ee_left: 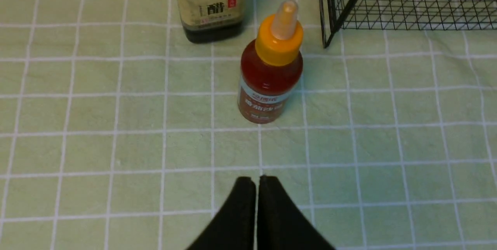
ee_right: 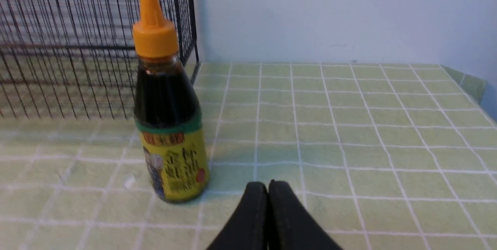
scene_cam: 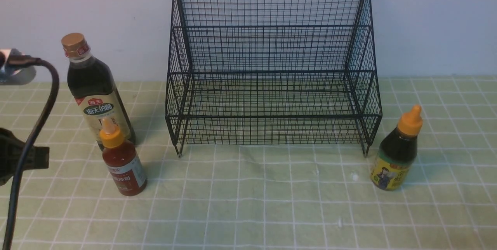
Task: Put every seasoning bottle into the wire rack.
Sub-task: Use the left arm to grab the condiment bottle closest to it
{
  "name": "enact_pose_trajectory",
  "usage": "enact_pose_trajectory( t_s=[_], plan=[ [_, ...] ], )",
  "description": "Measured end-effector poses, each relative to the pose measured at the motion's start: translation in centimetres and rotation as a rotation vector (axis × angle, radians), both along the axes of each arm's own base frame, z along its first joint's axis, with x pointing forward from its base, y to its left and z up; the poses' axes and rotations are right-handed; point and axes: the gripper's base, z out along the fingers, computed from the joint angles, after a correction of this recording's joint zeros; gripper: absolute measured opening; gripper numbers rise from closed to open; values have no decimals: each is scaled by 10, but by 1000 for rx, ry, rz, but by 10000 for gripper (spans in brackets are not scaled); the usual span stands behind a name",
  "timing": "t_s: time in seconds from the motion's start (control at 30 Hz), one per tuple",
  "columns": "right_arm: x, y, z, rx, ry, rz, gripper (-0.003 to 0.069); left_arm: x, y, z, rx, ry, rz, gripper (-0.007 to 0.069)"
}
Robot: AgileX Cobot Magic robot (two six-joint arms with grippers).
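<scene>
Rack: the rack (scene_cam: 271, 67) stands at the back of the tabletop (scene_cam: 248, 211); no bottle is in either tier.
Tall bottle: the tall bottle (scene_cam: 97, 94) stands upright, near the rack's left side.
Red bottle: the red bottle (scene_cam: 123, 164) stands upright just in front of the tall bottle.
Squat bottle: the squat bottle (scene_cam: 398, 153) stands upright near the rack's right front foot.
Left fingers: the left fingers (ee_left: 240, 211) are pressed together and hold nothing; they point at the red bottle, apart from it.
Right fingers: the right fingers (ee_right: 252, 219) are pressed together and hold nothing; the squat bottle is near, not touched.
Handling: the tall bottle looks full, so probably heavy and easy to tip; I would take it at the wide body. The two small ones seem light, smooth and perhaps slippery; I would grip the labelled body, not the nozzle cap.
</scene>
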Motion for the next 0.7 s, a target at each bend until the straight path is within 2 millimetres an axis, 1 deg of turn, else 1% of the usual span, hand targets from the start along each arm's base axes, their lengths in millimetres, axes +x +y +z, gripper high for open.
enact_pose_trajectory(
  t_s=[0.03,0.1,0.17,0.2,0.23,0.27,0.33,0.37,0.43,0.47,0.57,0.6,0.63,0.67,0.7],
  plan=[
    [1,1,7,123,-75,-3,-13,7,-1,2,-8,25,-17,-6],
    [1,0,16,345,-169,-13,-13,21,-3,8,-11,42,-52,-6],
    [0,-2,22,515,-240,-26,-13,33,-4,10,-7,50,-91,-6],
    [0,-4,25,588,-269,-34,-13,40,-5,10,5,56,-119,-5],
    [0,-4,25,600,-274,-36,-13,42,-5,8,11,62,-132,-4],
    [-1,-6,28,662,-307,-47,-13,51,-7,5,28,76,-177,1],
    [-1,-8,30,694,-333,-57,-13,59,-10,-1,38,107,-222,18],
    [-2,-9,31,705,-351,-65,-13,65,-15,-9,36,141,-265,46],
    [-2,-10,32,728,-367,-72,-13,72,-22,-19,39,176,-313,88],
    [-2,-11,32,743,-370,-75,-13,74,-27,-22,44,187,-338,120],
    [-2,-10,32,752,-353,-69,-13,78,-34,-27,51,198,-368,183],
    [-2,-6,37,750,-320,-44,-13,79,-36,-28,61,193,-378,230],
    [-5,-2,48,727,-297,-4,-13,80,-37,-28,71,184,-381,274],
    [-5,-2,50,715,-293,2,-13,80,-37,-28,73,183,-381,281],
    [-9,3,67,664,-268,43,-13,81,-36,-28,83,176,-379,316]
  ],
)
